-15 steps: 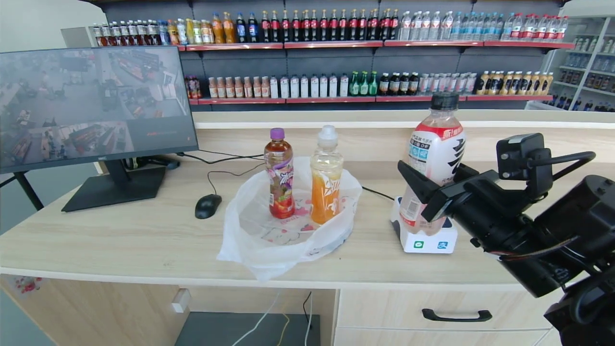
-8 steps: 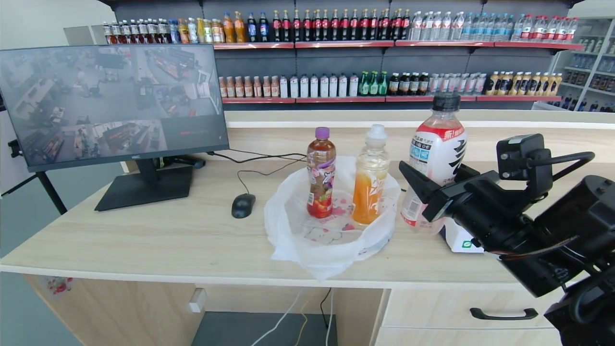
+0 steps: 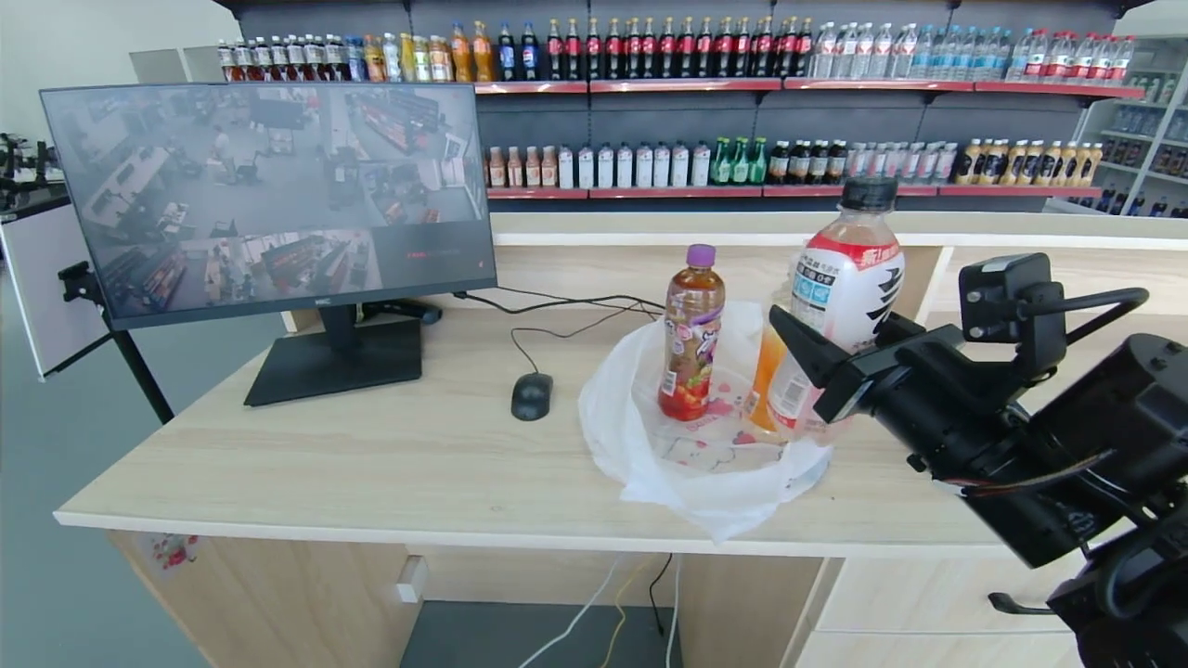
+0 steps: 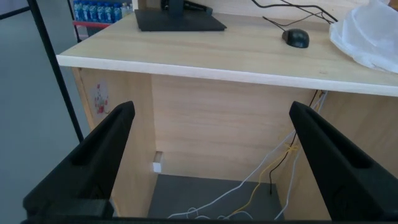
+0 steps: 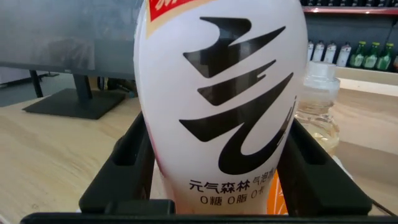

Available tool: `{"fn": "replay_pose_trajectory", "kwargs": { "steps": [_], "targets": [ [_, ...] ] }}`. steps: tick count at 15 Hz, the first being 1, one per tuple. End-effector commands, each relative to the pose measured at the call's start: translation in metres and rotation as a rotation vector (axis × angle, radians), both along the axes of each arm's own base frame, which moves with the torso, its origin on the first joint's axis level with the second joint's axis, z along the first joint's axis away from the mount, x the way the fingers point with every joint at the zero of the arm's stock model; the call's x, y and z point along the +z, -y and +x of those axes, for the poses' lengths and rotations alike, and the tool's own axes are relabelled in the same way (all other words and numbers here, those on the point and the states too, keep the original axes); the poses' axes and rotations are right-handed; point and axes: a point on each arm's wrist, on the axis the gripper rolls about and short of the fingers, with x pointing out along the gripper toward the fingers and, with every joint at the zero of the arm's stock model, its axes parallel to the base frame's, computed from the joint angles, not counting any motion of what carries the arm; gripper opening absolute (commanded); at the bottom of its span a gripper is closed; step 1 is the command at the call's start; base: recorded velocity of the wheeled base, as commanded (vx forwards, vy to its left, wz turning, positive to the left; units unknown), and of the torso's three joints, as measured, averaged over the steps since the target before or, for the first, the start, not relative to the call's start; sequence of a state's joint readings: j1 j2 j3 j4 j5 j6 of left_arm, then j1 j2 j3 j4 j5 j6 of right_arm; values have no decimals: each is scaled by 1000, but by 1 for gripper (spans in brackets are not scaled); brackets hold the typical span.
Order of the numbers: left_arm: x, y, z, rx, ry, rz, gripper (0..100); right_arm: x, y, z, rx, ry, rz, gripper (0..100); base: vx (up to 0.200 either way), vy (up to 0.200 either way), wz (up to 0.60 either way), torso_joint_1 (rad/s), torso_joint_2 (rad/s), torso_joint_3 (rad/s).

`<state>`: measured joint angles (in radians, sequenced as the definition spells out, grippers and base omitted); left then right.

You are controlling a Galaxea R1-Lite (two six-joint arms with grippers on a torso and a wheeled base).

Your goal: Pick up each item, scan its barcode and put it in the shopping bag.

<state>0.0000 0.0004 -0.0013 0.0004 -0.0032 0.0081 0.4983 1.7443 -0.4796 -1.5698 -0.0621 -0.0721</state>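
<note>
Convenience-store setup: shelves of drinks [image 3: 742, 83] along the back wall, and a light wood counter [image 3: 371, 464] with a monitor [image 3: 269, 195] and a mouse [image 3: 531, 396] on it.

What changed over the last second is that the whole head view slid sideways, so the camera turned; the stuff on the counter didn't move. The right end effector [image 3: 835, 325] kept its spot in the frame, clamped on the white-label bottle [image 3: 840, 306], so the arm swung along with it. A second ago that bottle lined up over a small white scanner box. Now it's upright in front of the right side of the shopping bag [image 3: 640, 445] and partly covers the orange drink [image 3: 766, 380] standing in there. The purple-capped bottle [image 3: 690, 334] is in the bag too, just beside it.

My read is that the scan is done and this is the carry-over to the bag. I can't tell how high the bottle sits above it. Lowering it calls for care, since the two bottles already inside look easy to knock over.

The left end effector [image 4: 211, 112] is spread wide, holding nothing, low in front of the counter's front panel.
</note>
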Motion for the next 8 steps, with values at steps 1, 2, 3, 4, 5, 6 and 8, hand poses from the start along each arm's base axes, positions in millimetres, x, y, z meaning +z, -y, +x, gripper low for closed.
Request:
{"fn": "replay_pose_trajectory", "kwargs": {
  "steps": [1,2,3,4,5,6,8],
  "targets": [
    [0,0,0,0,0,0,100,-1,-7,11,6,6,5,0,0,0,0,0,0,0],
    [0,0,0,0,0,0,100,-2,-10,16,6,8,6,0,0,0,0,0,0,0],
    [0,0,0,0,0,0,100,-5,-14,22,6,4,3,0,0,0,0,0,0,0],
    [0,0,0,0,-2,0,100,-8,-17,28,8,-5,7,0,0,0,0,0,0,0],
    [0,0,0,0,-2,0,100,-12,-20,34,10,-14,9,0,0,0,0,0,0,0],
    [0,0,0,0,0,0,100,-18,-22,39,11,-32,7,0,0,0,0,0,0,0],
    [0,0,0,0,0,0,100,-31,-27,47,13,-64,-7,0,0,0,0,0,0,0]
  ]
}}
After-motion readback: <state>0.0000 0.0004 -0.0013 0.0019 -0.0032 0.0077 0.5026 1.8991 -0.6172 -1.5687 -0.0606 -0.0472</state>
